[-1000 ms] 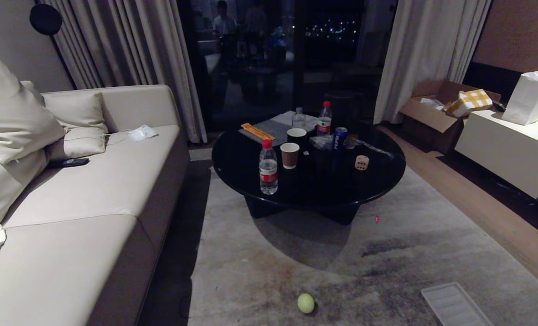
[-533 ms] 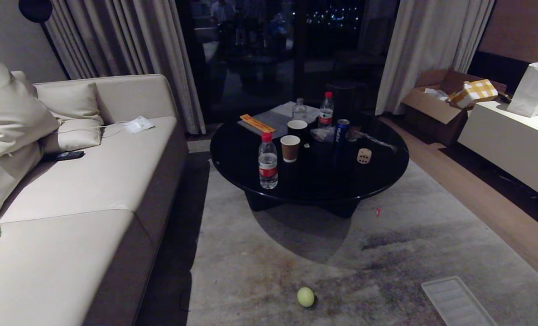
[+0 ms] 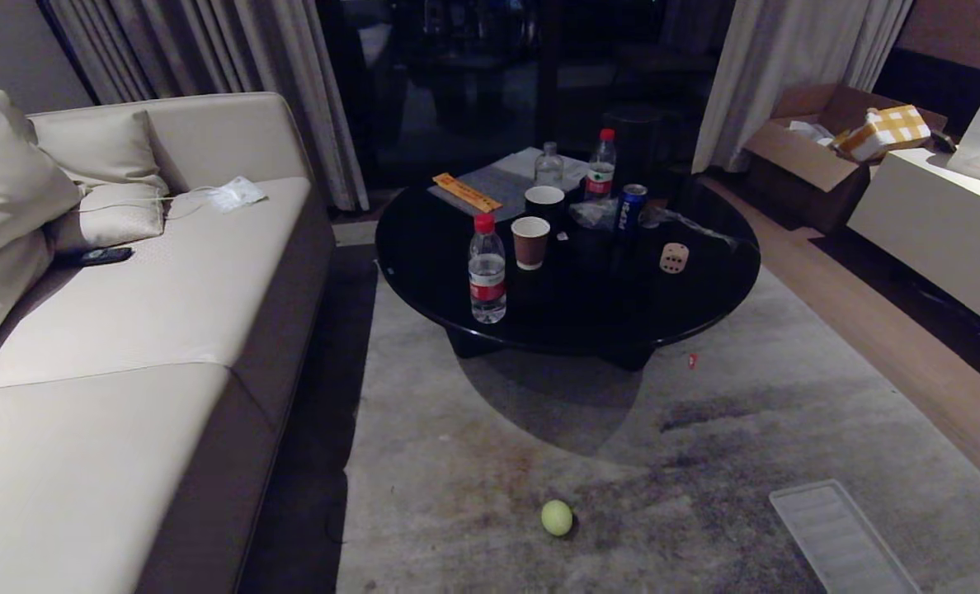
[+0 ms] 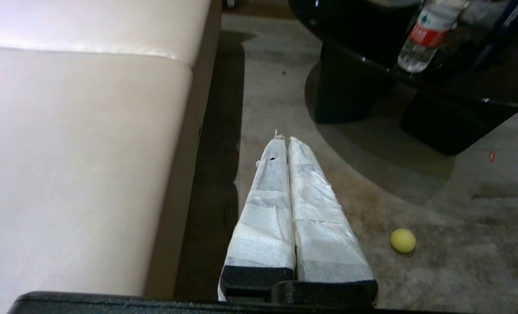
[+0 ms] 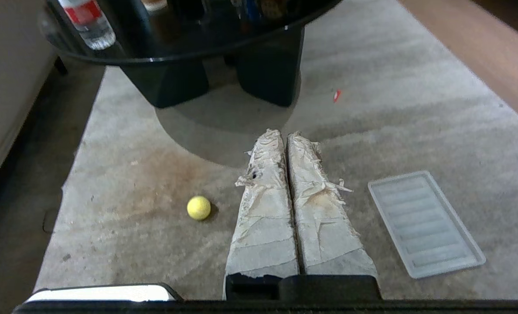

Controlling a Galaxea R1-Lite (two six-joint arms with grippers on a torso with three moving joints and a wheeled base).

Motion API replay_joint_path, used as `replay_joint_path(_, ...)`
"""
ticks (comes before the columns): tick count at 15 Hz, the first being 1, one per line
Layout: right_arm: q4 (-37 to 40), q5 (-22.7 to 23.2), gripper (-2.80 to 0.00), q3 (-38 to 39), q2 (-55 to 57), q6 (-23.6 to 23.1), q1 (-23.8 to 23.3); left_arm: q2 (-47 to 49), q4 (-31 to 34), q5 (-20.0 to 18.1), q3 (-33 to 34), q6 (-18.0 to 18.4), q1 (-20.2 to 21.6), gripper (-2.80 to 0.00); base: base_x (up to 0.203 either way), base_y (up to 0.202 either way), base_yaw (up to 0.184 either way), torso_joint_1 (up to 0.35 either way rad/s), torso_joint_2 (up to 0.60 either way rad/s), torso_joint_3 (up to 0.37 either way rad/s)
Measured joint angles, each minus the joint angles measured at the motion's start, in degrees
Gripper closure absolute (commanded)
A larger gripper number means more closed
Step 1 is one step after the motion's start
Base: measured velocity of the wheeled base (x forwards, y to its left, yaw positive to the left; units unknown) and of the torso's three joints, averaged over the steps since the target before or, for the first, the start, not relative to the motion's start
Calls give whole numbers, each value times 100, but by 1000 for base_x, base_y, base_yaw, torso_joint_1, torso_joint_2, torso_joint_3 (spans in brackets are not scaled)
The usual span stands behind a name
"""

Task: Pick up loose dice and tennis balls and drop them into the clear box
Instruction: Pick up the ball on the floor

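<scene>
Fingers of both grippers pressed together above rug (image 5: 372,122).

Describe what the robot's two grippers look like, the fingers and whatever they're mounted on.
Left gripper: two long tapering fingers wrapped in clean white tape, on a black base. Right gripper: the same shape, but its fingers wear dirtier, frayed tape with loose shreds and a brownish stain, also on a black base. No cables or markings show.

Open rug (image 3: 473,445) around tennis ball (image 3: 557,517), sofa (image 3: 168,330) left, table (image 3: 564,289) beyond
</scene>
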Motion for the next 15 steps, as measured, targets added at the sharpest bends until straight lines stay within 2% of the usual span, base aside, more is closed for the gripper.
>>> replay_joint_path(15,0,-1,0,2,0,16,-2,0,6,-18,0,29,0,0,0,0,0,3,3,-199)
